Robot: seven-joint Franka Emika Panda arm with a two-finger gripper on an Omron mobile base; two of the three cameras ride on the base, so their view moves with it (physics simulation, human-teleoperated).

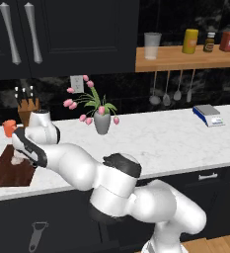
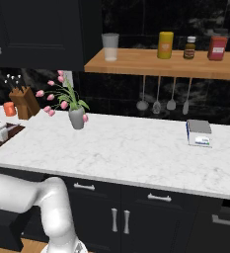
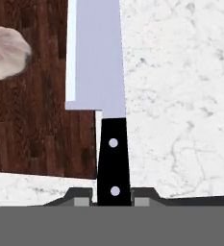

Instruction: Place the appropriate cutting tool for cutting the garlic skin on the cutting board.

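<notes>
My gripper (image 3: pixel 112 199) is shut on the black handle of the knife (image 3: pixel 96 57). Its silver blade points away from the hand and lies along the right edge of the dark reddish-brown cutting board (image 3: pixel 36 134), partly over the white marble counter. Whether the blade touches the board I cannot tell. The garlic (image 3: pixel 6 52), a whitish bulb, rests on the board to the blade's left. In the left base view the hand (image 1: pixel 19 154) hangs low over the board (image 1: pixel 8 173) at the counter's left end.
Behind the board stand a wooden knife block (image 1: pixel 27 107) and an orange cup (image 1: pixel 9 128). A vase of pink flowers (image 1: pixel 101 121) is mid-counter and a scale (image 1: pixel 209 116) at the right. A grey peeler (image 1: pixel 37 236) lies low in front of the cabinets.
</notes>
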